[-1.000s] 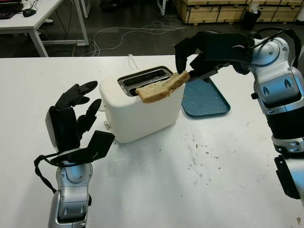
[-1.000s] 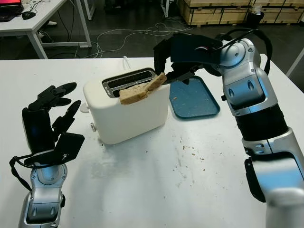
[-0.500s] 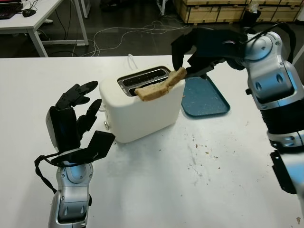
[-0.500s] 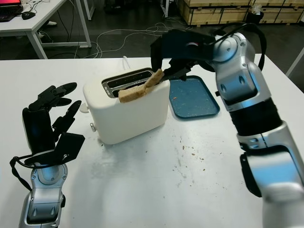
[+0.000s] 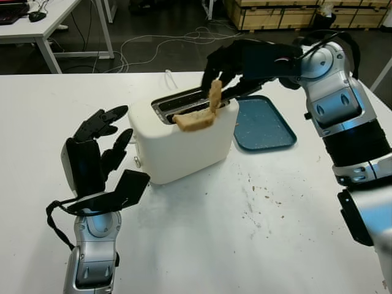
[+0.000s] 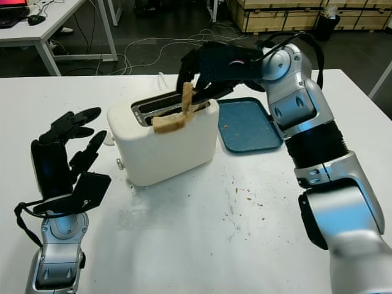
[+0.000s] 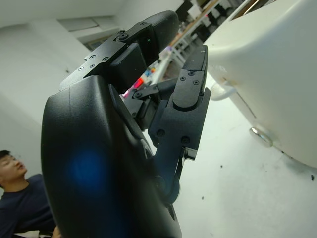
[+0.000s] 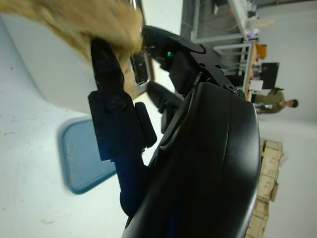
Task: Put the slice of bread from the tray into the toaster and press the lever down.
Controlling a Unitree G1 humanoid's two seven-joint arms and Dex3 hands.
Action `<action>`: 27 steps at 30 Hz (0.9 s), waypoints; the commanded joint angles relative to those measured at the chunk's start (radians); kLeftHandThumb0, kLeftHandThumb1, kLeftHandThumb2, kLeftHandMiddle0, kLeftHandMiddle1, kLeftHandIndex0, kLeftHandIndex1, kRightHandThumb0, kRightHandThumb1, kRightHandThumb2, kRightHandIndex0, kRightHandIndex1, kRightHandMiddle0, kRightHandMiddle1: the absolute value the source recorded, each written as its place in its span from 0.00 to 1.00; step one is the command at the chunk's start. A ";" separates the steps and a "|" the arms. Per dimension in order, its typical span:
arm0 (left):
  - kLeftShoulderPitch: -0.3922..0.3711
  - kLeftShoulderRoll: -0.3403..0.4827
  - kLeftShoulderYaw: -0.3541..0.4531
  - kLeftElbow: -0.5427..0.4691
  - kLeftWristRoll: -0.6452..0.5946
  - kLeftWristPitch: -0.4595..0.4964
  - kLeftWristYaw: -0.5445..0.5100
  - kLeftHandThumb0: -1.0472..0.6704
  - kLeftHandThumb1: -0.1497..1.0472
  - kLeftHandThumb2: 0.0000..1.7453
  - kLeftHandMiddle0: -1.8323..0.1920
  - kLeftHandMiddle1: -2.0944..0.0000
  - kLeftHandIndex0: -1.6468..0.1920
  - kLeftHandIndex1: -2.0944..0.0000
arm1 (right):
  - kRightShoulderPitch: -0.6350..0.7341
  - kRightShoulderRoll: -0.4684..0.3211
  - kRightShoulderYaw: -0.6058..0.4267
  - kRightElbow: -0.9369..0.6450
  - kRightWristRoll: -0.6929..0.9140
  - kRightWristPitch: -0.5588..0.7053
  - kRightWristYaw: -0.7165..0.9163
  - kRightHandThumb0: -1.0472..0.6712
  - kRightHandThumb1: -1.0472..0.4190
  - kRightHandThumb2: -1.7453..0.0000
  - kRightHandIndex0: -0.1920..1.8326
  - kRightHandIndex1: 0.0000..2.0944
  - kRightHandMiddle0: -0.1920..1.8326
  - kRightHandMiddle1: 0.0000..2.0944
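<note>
- Right hand (image 5: 222, 66) over the toaster (image 5: 182, 135), fingers opening at the bread (image 5: 201, 111).
- Bread bent: one end upright, other end lying on the toaster's near top edge by the slots.
- Tray (image 5: 264, 125) just right of the toaster.
- Left hand (image 5: 93, 158) open, left of the toaster, apart from it.

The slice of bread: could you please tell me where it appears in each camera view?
Left eye view: slice of bread bent over the toaster top, touched by the opening right hand.
Right eye view: same spot, left of the blue tray.
Left wrist view: toaster wall, no bread.
Right wrist view: tan slice at the fingers.
Shared landmark: the toaster.
</note>
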 commanded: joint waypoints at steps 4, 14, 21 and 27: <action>0.004 -0.004 -0.004 -0.014 0.009 0.002 0.000 0.50 0.85 0.00 0.59 0.51 0.44 0.85 | -0.038 -0.009 -0.009 0.063 -0.021 -0.083 -0.026 0.15 0.09 0.99 0.09 0.26 0.24 0.04; 0.000 -0.006 -0.004 -0.014 0.009 0.003 0.000 0.51 0.85 0.00 0.59 0.51 0.44 0.85 | -0.109 0.041 -0.146 0.319 0.042 -0.248 -0.203 0.33 0.14 1.00 0.44 0.47 0.58 0.12; -0.005 0.000 0.002 -0.007 0.004 -0.008 0.001 0.51 0.85 0.00 0.59 0.51 0.44 0.85 | -0.174 0.012 -0.193 0.529 0.117 -0.478 -0.112 0.37 0.19 1.00 0.57 0.31 0.64 0.08; -0.011 -0.002 0.001 -0.010 0.008 0.001 -0.002 0.53 0.85 0.00 0.59 0.51 0.44 0.85 | -0.138 -0.011 -0.226 0.521 0.168 -0.518 -0.017 0.40 0.16 1.00 0.64 0.29 0.67 0.06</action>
